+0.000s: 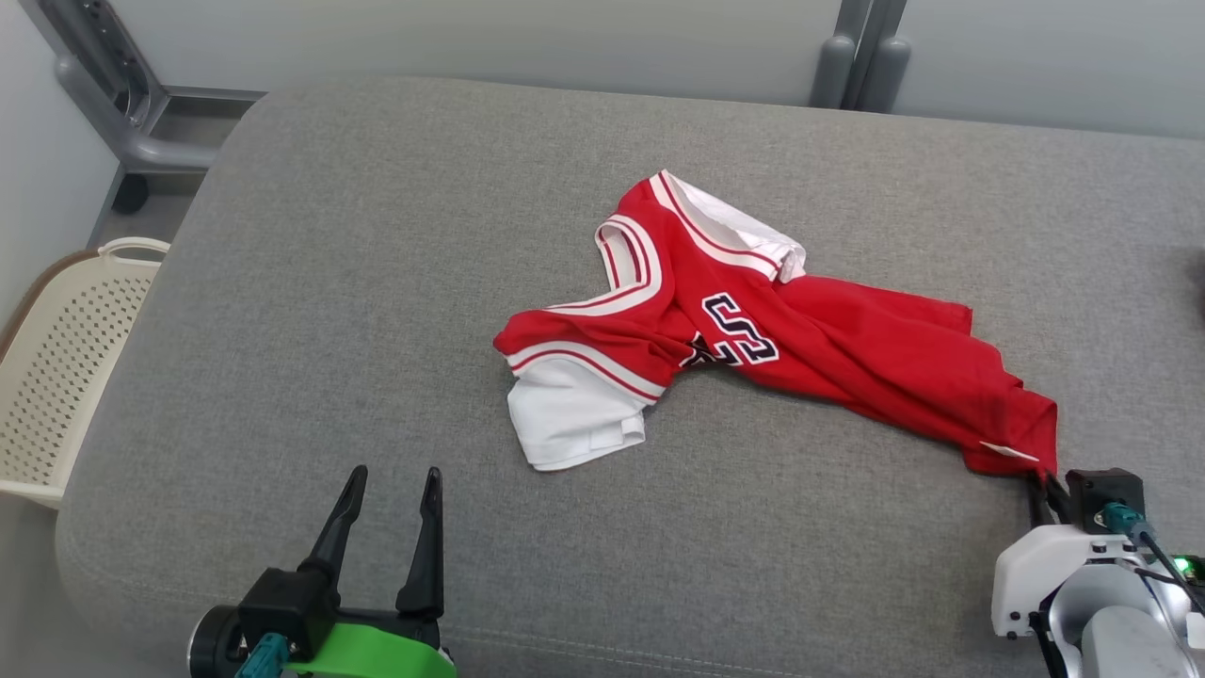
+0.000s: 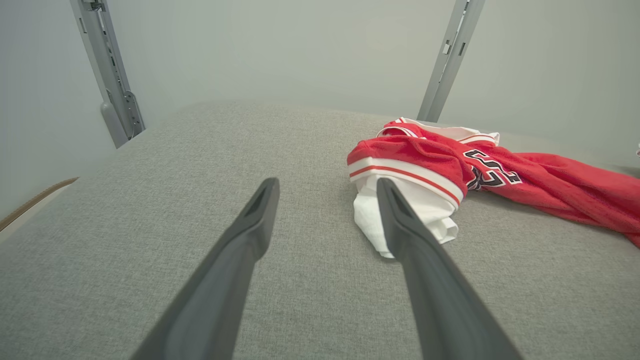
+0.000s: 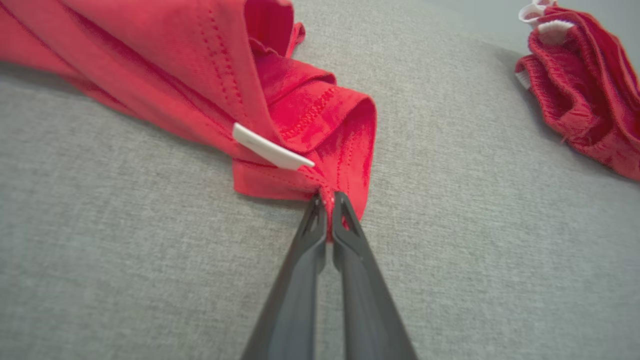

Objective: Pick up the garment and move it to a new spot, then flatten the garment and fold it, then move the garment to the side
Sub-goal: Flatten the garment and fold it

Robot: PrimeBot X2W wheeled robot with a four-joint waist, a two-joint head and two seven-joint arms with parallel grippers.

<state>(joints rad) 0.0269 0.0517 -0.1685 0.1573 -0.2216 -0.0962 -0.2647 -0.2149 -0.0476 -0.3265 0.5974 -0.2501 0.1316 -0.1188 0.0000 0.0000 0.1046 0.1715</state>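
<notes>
The garment point(image 1: 828, 348) is a red jersey with white trim and a dark number, lying crumpled across the middle and right of the grey cushion point(image 1: 377, 282). My right gripper point(image 1: 1043, 488) sits at the jersey's lower right hem corner, shut on it. In the right wrist view the right gripper point(image 3: 327, 200) pinches the red hem point(image 3: 320, 145) beside a white tag point(image 3: 270, 150). My left gripper point(image 1: 391, 480) stands open at the cushion's front left, holding nothing. In the left wrist view the left gripper point(image 2: 327, 186) points toward the garment's point(image 2: 500, 172) white sleeve end point(image 2: 415, 210).
A cream perforated basket point(image 1: 56, 367) stands on the floor left of the cushion. Grey metal frame posts point(image 1: 861, 56) rise behind the cushion against the wall. A second red cloth item point(image 3: 590, 95) lies at the right in the right wrist view.
</notes>
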